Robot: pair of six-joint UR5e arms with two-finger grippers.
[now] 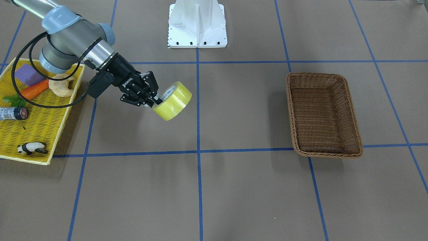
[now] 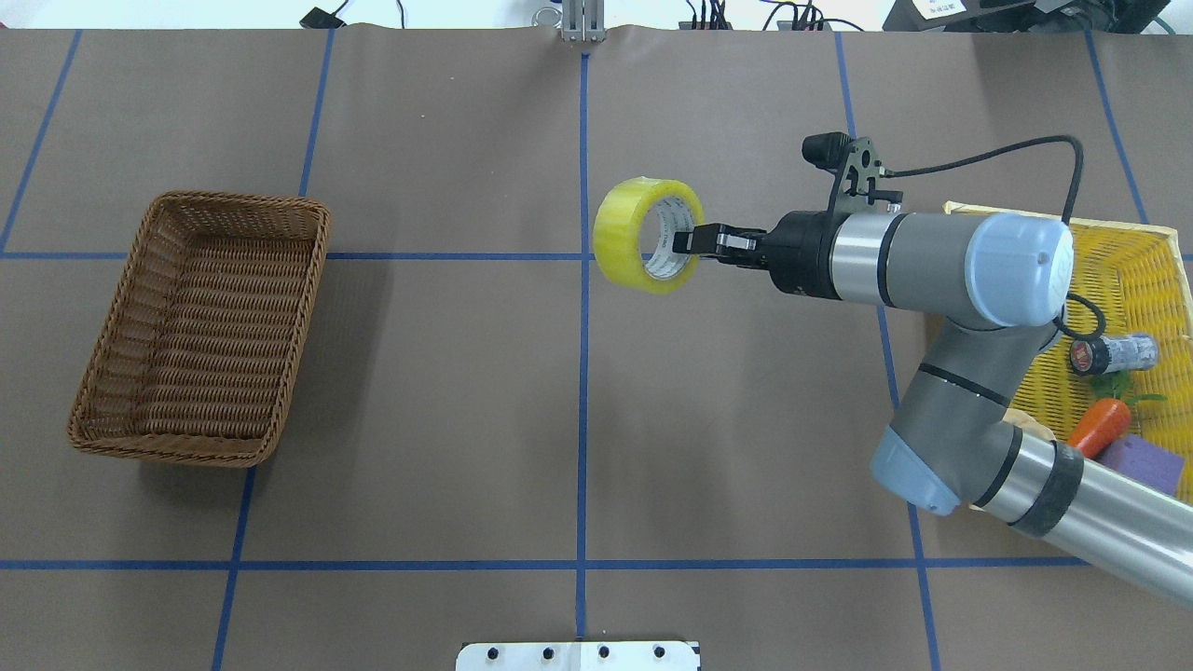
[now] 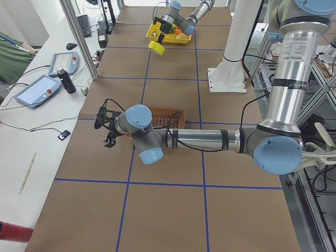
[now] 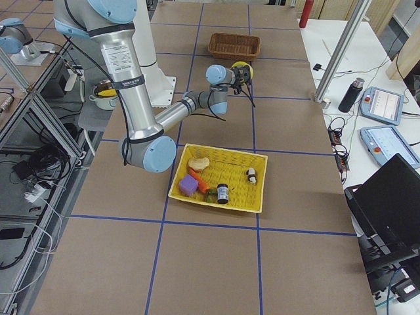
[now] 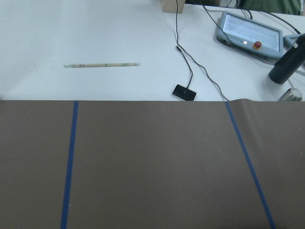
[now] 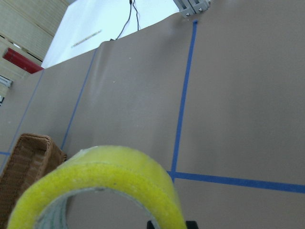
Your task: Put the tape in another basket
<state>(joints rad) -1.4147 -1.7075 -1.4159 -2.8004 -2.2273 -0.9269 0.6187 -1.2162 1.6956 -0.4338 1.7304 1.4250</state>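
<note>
Brown paper counter [image 2: 419,419], blue-gridded: right tool [image 2: 688,240] grips translucent yellow packing-tape roll [image 2: 620,233] aloft, well apart from rectangular brown wicker basket [image 2: 233,199]; left tool [image 3: 109,137] near basket, wide open.

My front camera sits across table [image 1: 234,184], faces robot base [image 1: 197,25], looks steeply down. Overhead camera sits behind robot base, looks forward and down. I see same basket [image 1: 317,113], tape [image 1: 174,102] and yellow tray [image 1: 36,130] in both, sides swapped. Side cameras high at table ends, far back, look along table toward each other. Left wrist camera looks low across table edge to white bench [image 5: 119,47]. Right wrist camera very near, just behind tape; basket in lower left corner.
</note>
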